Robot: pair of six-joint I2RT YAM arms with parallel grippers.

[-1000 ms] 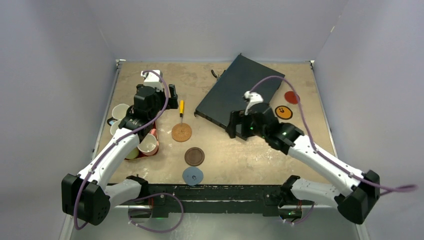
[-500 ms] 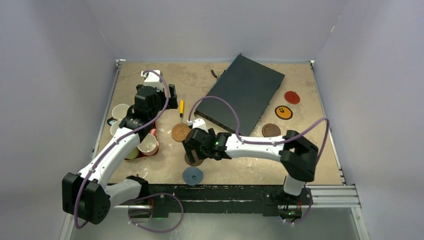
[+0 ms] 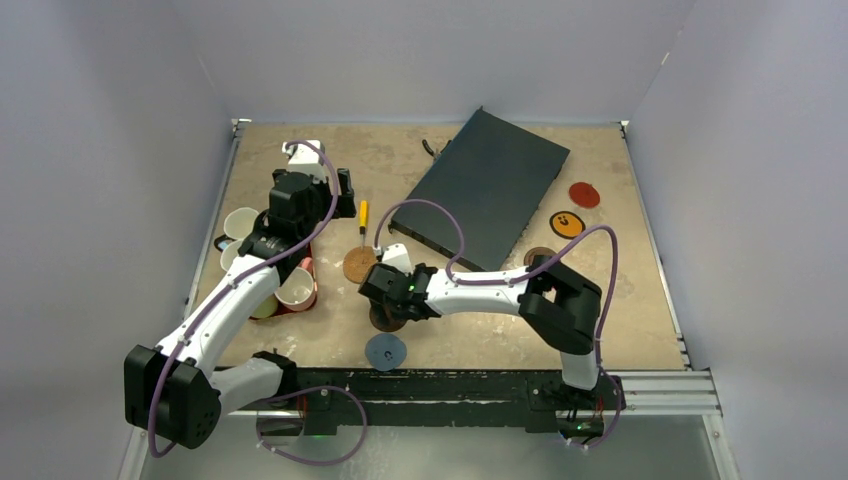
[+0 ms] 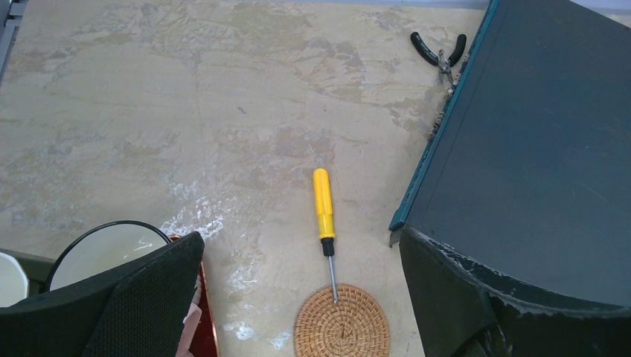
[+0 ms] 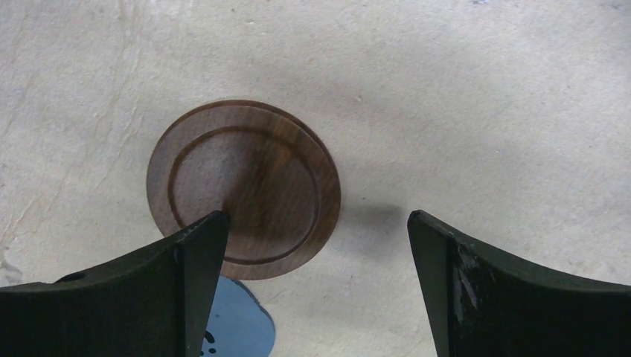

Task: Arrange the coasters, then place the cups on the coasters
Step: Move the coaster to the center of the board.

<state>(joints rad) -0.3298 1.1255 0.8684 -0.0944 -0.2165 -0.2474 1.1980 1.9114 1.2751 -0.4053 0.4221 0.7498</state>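
The fingers of your right gripper [image 5: 316,223] stand wide, 1 above the dark brown coaster [image 5: 245,190], which lies off-centre near the blue-grey coaster [image 5: 238,327]. Descend like this and that finger may land on the disc, skidding it away.

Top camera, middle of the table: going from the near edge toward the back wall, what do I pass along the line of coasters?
blue-grey coaster → dark brown coaster → cork coaster → yellow screwdriver
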